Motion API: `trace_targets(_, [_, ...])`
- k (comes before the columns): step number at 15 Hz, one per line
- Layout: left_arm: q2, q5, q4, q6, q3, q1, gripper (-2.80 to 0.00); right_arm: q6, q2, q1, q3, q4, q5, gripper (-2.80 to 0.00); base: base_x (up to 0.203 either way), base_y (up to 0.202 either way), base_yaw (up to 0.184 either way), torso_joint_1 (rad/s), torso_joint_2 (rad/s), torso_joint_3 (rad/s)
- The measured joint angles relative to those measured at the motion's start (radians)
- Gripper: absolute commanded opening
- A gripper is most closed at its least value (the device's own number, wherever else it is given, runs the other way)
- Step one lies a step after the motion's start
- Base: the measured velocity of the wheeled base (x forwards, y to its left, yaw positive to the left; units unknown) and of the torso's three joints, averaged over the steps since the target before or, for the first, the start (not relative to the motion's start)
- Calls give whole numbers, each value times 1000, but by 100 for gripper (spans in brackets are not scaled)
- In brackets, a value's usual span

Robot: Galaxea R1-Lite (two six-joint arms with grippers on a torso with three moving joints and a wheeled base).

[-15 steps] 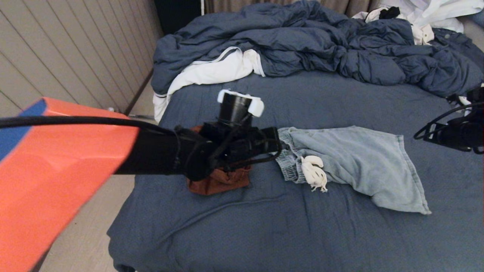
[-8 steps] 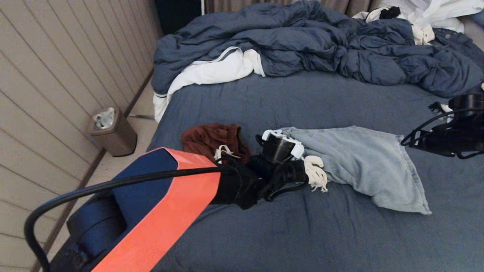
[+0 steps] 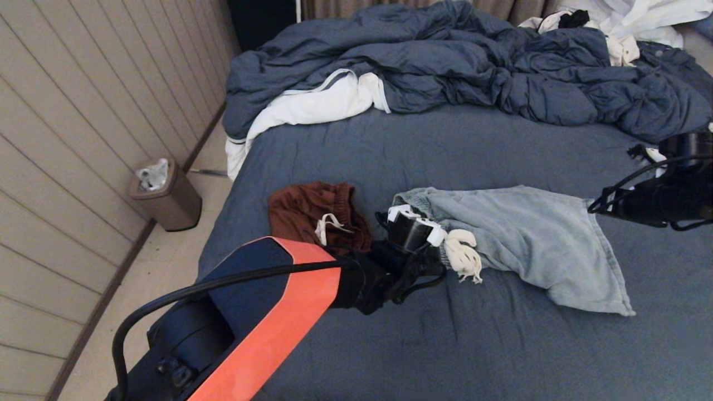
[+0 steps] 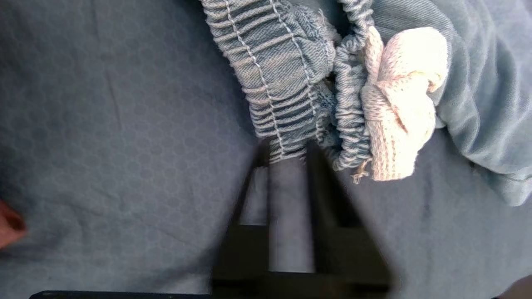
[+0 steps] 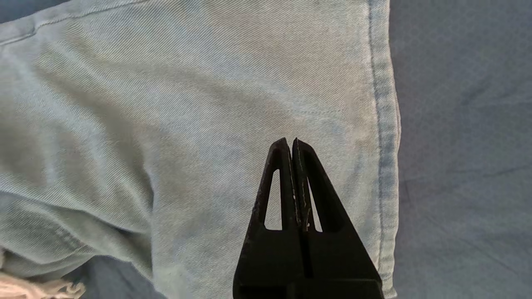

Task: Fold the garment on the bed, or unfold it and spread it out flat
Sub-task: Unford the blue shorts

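Nosing ribbed elastic waistband [image 4: 282, 83] | left claw [image 4: 286, 160] parted | denim shorts [image 3: 523, 239] rumpled

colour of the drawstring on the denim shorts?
Cream white. The drawstring bunches at the elastic waistband of the light blue denim shorts; clearest in the left wrist view.

Orange-and-navy left arm [image 3: 267, 312] shell, black cable, black wrist, black triangular fingers [image 5: 286, 182].
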Motion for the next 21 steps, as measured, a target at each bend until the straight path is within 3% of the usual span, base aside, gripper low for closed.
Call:
trace_targets(14, [48, -15, -73, 8, -9, 9, 0, 0, -52, 49, 77, -59, -3, -280, 0, 0, 0, 0, 0, 0])
trace_targets(15, [50, -15, -73, 9, -9, 9, -149, 0, -56, 53, 89, -75, -3, -280, 0, 0, 0, 0, 0, 0])
trace_targets(16, [55, -14, -79, 12, -10, 8, -280, 0, -60, 60, 105, -94, -3, -280, 0, 0, 0, 0, 0, 0])
trace_targets(21, [79, -12, -123, 32, -10, 8, -280, -14, -81, 84, 158, -133, -2, -280, 0, 0, 0, 0, 0, 0])
